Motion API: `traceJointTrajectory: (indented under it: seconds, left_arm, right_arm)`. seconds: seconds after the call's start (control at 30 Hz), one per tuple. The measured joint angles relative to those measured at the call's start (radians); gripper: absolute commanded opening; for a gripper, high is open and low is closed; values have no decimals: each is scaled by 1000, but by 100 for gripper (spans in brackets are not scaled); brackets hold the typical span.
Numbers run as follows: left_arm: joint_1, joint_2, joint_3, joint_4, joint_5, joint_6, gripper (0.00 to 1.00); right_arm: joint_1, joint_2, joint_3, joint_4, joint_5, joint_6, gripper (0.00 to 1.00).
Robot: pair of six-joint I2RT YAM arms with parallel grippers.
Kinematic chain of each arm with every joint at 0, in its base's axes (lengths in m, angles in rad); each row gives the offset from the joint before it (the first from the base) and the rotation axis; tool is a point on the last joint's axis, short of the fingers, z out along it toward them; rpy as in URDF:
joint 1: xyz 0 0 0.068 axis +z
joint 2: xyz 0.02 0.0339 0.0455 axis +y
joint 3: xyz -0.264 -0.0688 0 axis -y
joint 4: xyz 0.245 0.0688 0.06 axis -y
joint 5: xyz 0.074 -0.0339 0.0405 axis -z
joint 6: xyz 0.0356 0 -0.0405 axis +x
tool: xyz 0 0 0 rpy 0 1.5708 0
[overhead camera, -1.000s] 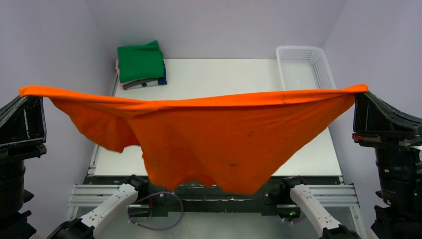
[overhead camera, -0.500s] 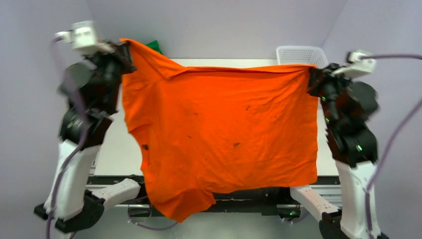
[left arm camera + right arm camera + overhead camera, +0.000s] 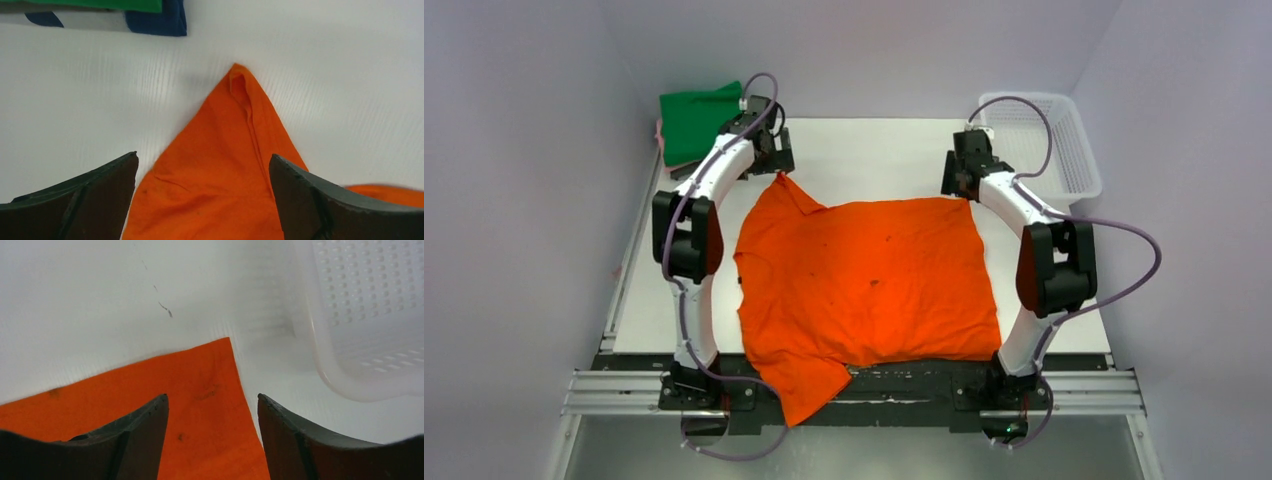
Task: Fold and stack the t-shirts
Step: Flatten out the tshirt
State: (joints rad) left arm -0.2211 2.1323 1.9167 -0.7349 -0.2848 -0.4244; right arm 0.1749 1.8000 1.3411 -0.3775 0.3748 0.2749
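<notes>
The orange t-shirt (image 3: 864, 285) lies spread on the white table (image 3: 874, 150), and its near left part hangs over the front edge. My left gripper (image 3: 769, 168) hovers open just above the shirt's far left corner (image 3: 220, 165), which lies loose on the table between the jaws of the left gripper (image 3: 203, 156). My right gripper (image 3: 958, 186) stands open over the far right corner (image 3: 200, 375), with nothing pinched in the right gripper (image 3: 212, 396). A folded stack sits at the far left, the green t-shirt (image 3: 699, 120) on top, over pink (image 3: 660, 135) and dark blue (image 3: 160, 20).
A white mesh basket (image 3: 1064, 170) stands at the table's far right, close to my right gripper, its rim (image 3: 325, 365) just right of the shirt's corner. Purple walls close in on three sides. The arm bases sit on the rail at the near edge.
The orange t-shirt, held stretched in the air a second ago, has been swung forward and laid on the table. Both grippers have opened and let go of its corners.
</notes>
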Motion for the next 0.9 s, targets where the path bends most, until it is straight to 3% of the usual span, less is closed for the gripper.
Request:
traceJointTrajectory:
  seconds: [0.13,0.37,0.6,0.9]
  left_arm:
    - [-5,-57,-40,-32,82,-48,100]
    - [-11,-311,-324,104,268,-188,100]
    - [-44,-210,-378,188,364,-317,100]
    - [-100,-67,-361,223,378,-418,100]
  right_arm:
    - [-1,-28,23,2,-20,4,68]
    - [-2,-234,-140,71,-174,63,73]
    - [-1,-266,-322,76,-296,107,74]
    - [-1,-214,-329,72,-350,110,74]
